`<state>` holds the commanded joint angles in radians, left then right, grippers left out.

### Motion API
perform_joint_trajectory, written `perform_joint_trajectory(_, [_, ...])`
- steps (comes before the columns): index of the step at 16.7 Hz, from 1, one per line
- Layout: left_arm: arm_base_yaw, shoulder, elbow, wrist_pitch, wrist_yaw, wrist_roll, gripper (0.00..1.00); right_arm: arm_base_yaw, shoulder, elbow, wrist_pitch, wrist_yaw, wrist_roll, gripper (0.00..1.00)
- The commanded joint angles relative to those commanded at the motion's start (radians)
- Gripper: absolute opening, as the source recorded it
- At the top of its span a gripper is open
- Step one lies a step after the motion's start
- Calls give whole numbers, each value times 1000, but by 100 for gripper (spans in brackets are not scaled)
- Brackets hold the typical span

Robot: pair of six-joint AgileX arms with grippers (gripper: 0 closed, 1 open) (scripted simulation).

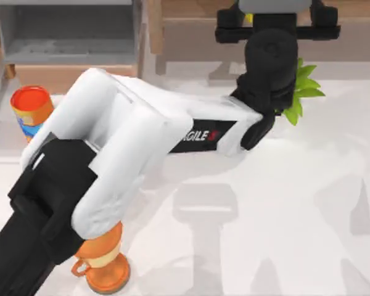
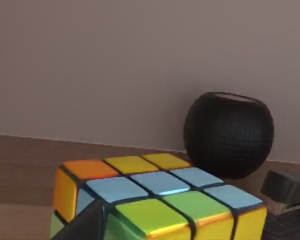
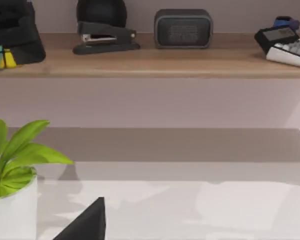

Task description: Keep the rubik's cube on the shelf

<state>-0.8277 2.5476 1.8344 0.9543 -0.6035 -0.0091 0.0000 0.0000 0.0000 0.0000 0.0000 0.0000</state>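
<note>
The rubik's cube (image 2: 155, 200), with orange, yellow, blue and green squares, rests on the light-brown wooden shelf (image 2: 20, 165). My left arm reaches across the table to the back right. My left gripper (image 1: 274, 15) is over the shelf with its jaws spread around the cube, open. One dark finger (image 2: 90, 222) stands beside the cube's face. A sliver of the cube (image 1: 249, 18) peeks out under the gripper in the top view. From the right wrist the cube (image 3: 0, 56) sits at the shelf's (image 3: 165, 62) end under the black left gripper (image 3: 12, 30). My right gripper's finger (image 3: 87, 222) hangs low over the table, open.
On the shelf stand a black round speaker (image 2: 229, 134), a black stapler (image 3: 105, 40), a grey speaker (image 3: 183, 28) and a keyboard (image 3: 292, 50). A potted plant (image 1: 302, 92) stands below the shelf. An orange-and-blue can (image 1: 31, 108), an orange trophy (image 1: 105, 265) and an open box (image 1: 68, 37) are at the left.
</note>
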Motion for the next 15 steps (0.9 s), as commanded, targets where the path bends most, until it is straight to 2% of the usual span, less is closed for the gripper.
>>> perform_joint_trajectory(4, [-229,-36,-92,32,43,-290,100,0,0,0,0,0,0,100])
perform_joint_trajectory(8, [-544,-86,-212,83,113,-680,100,0,0,0,0,0,0,100])
perform_joint_trajectory(15, [-1262,-207,-453,204,285,-1488,100,0,0,0,0,0,0,100])
